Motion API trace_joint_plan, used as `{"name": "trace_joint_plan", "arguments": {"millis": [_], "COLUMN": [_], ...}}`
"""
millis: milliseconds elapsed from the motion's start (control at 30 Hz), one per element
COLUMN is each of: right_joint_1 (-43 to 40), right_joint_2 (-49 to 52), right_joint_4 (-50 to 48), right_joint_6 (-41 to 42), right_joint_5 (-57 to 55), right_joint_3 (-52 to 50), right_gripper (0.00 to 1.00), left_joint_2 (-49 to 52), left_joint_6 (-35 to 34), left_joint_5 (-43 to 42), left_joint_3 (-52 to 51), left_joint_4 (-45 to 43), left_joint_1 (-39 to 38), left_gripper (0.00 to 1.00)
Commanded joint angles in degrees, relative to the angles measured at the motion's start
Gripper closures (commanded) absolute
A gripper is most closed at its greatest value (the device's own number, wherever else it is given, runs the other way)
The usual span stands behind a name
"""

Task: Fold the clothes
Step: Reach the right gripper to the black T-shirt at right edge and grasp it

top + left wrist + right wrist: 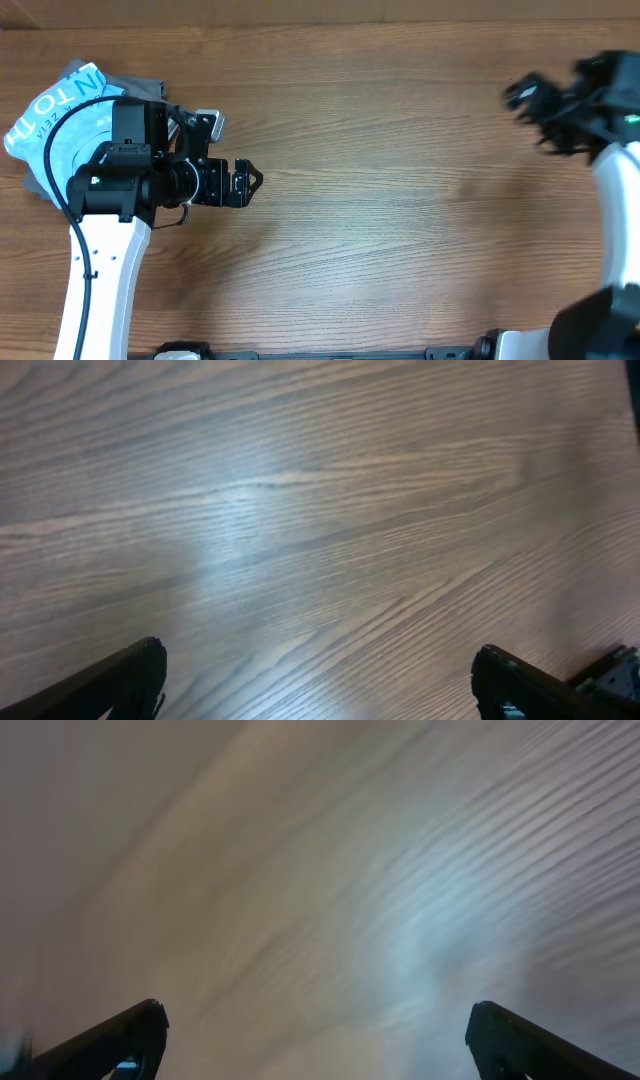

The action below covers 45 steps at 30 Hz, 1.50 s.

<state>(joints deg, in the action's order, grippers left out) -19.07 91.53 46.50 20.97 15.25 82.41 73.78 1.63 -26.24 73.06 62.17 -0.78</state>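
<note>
Left wrist view: left gripper (318, 668) has its fingers (135, 672) spread wide. Nothing but bare wood grain lies between them, so nothing is held.

Right wrist view: right gripper (315, 1025) likewise has its fingers (130, 1030) spread, with no cloth between them. The frame is blurred and only the surface streaks are legible.

Overhead view: the worktop (400, 220) is bare across its centre and right. The left gripper hovers over open wood and points toward the middle. The right gripper (522, 97) is held at the far right, well apart from any fabric.

Far left corner: a light blue T-shirt (30, 125) with white lettering lies crumpled, partly under the left arm's wrist and forearm. Grey cloth (148, 87) shows at its edges. Whether that is a second garment cannot be told.

Judgement on the step in hand: this is the fetch stage. No garment has been laid flat and no fold has been started.

Next move, as judged: the left arm is nearest but faces away from the pile. It would need to turn toward the far left corner, descend with its fingers apart and pinch a single layer at the shirt's edge. It would then drag the shirt to the centre of the worktop, where the right arm can reach to spread it. The risk is picking up the grey cloth along with the shirt.
</note>
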Motion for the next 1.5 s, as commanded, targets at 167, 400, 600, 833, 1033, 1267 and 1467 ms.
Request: {"name": "trace_joint_plan", "arguments": {"millis": [167, 400, 600, 833, 1033, 1267, 1467], "right_joint_1": [-16.3, -25.9, -28.8, -29.2, -29.2, -25.4, -13.7], "right_joint_2": [7.8, 16.9, 24.5, 29.2, 28.0, 19.3, 12.9], "right_joint_4": [-9.6, -16.1, -18.7, -20.5, -18.3, -18.8, -14.1], "right_joint_6": [4.6, 4.3, 3.8, 0.9, 1.4, 1.6, 1.5], "right_joint_5": [-9.6, -11.1, -11.6, -11.0, -6.7, 11.0, 13.0], "right_joint_3": [2.8, 2.7, 2.7, 2.7, 2.9, 2.9, 2.9], "right_gripper": [0.01, 0.06, 0.05, 0.12, 0.83, 0.96, 0.96], "left_joint_2": [-0.4, -0.4, -0.4, -0.4, -0.4, -0.4, -0.4], "left_joint_6": [-2.2, -3.2, -4.1, -7.0, -7.0, -7.0, -7.0], "left_joint_5": [-2.4, -2.3, -2.3, -2.3, -2.3, -2.3, -2.8], "left_joint_3": [1.7, 1.7, 1.7, 1.7, 1.7, 1.7, 2.1], "left_joint_4": [-1.6, -1.9, -2.3, -2.3, -2.3, -2.2, -0.9], "left_joint_1": [-0.4, -0.4, -0.4, -0.4, -0.4, -0.4, -0.3], "left_gripper": [0.0, 0.0, 0.0, 0.0, 0.0, 0.0, 0.0]}}
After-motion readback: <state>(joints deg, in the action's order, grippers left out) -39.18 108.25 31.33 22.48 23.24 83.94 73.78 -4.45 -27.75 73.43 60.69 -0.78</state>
